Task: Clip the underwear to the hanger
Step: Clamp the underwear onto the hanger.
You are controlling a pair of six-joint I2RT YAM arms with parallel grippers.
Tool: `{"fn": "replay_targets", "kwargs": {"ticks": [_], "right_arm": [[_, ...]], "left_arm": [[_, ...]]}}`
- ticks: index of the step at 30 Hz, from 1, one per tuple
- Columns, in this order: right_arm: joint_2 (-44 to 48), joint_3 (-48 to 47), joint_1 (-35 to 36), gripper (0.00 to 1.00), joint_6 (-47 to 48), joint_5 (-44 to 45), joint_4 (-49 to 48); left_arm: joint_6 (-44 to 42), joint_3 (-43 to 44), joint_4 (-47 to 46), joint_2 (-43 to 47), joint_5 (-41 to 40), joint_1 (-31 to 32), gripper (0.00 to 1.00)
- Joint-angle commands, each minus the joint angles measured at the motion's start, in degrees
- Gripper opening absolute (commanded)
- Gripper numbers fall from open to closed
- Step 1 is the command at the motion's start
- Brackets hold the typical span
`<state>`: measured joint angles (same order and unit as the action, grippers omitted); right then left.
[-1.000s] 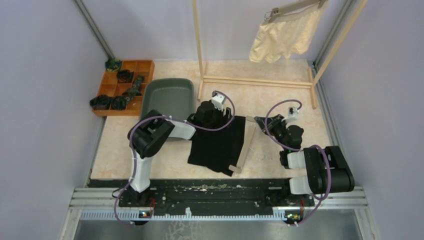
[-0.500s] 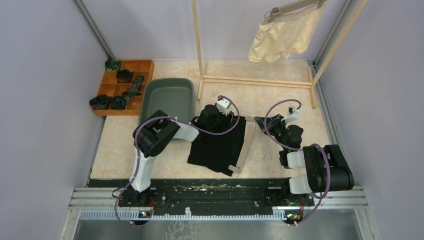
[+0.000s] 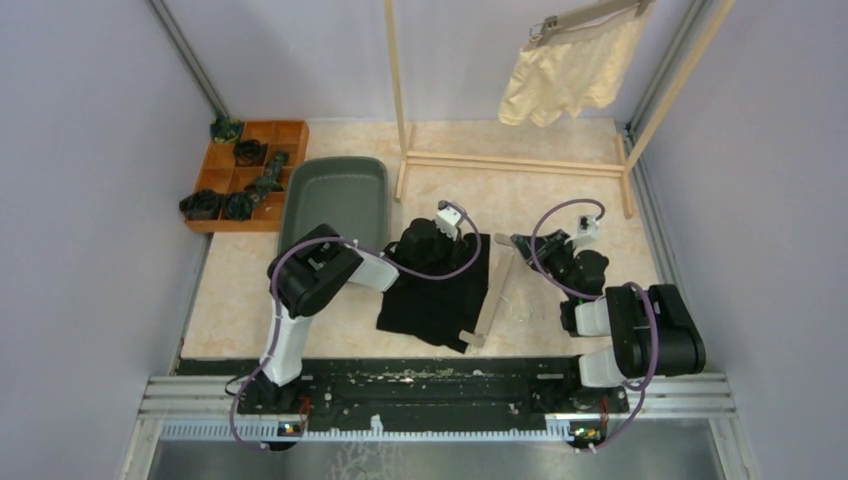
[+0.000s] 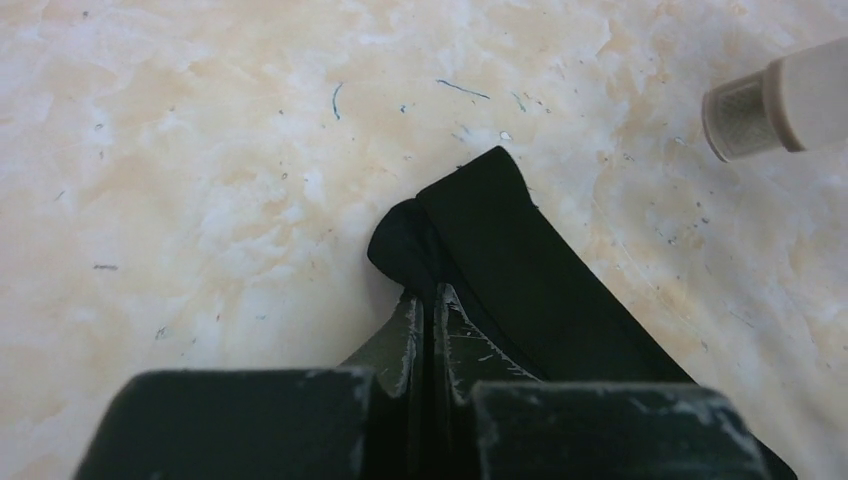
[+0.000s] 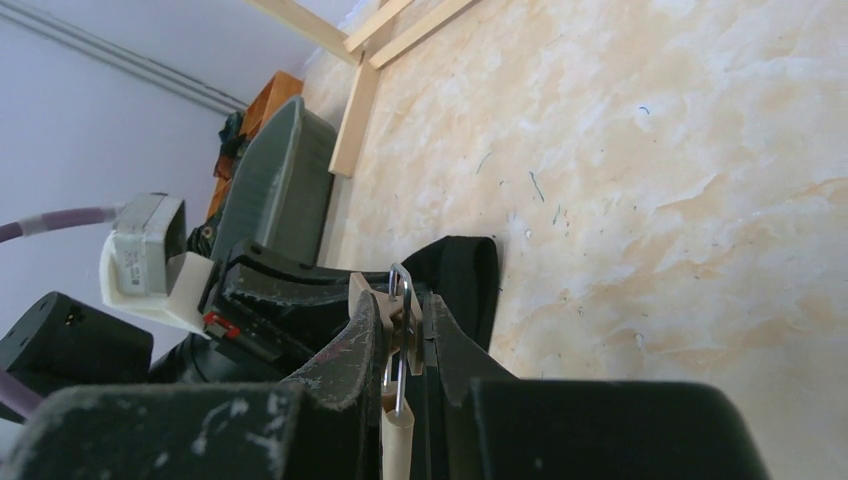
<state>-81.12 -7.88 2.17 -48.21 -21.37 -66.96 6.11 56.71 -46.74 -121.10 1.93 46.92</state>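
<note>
Left wrist view: your left gripper is pinched fully closed on a corner of the black underwear, with the cloth bunched into a small fold just ahead of the tips.
Right wrist view: your right gripper is clamped, jaws almost meeting, on the wire clip at the far end of the hanger.
Black underwear: it lies spread on the table between your two arms, its right edge touching the hanger, whose far end your right gripper holds up off the table.
Cream underwear: the cream underwear is already clipped up on the rack, far right and well apart from the work.
Step in hand: judging by both grips, you are on the second garment, with the corner and the clip each secured but not yet joined.
Next move: you will likely need to lift that corner clear of the table, carry it across to the clip, and seat it in the clip's mouth without dragging the rest.
Left arm pose: elbow folded near the table's left, forearm reaching right, wrist pitched slightly down.
Right arm pose: elbow close to its base, forearm reaching away and leftward, wrist low and rolled onto its side.
</note>
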Motion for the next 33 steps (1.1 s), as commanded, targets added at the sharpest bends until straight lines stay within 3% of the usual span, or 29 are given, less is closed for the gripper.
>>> {"fn": "replay_targets", "kwargs": {"ticks": [1, 13, 26, 28, 31, 33], "right_arm": [[-1.7, 0.4, -1.2, 0.0, 1.4, -2.2, -5.9], [-7.5, -0.2, -2.2, 0.0, 1.6, -4.6, -11.6], [-10.6, 0.0, -2.2, 0.0, 3.0, -5.4, -16.0], [-10.4, 0.1, -2.2, 0.0, 2.9, -5.5, -16.1], [-9.6, 0.4, -2.2, 0.0, 2.7, -5.6, -16.1], [-8.8, 0.6, -2.2, 0.0, 2.6, -5.5, -15.7]], "left_arm": [[-0.6, -3.1, -4.8, 5.8, 0.0, 0.2, 0.0], [1.0, -6.9, -9.6, 12.4, 6.1, 0.2, 0.0], [2.7, -7.2, -10.1, 13.6, 6.5, 0.1, 0.0], [1.9, -5.6, -6.8, 12.9, 5.2, 0.0, 0.05], [1.8, -5.5, -6.3, 11.8, 3.9, -0.5, 0.2], [2.3, -5.6, -6.1, 11.1, 3.5, -1.3, 0.46]]}}
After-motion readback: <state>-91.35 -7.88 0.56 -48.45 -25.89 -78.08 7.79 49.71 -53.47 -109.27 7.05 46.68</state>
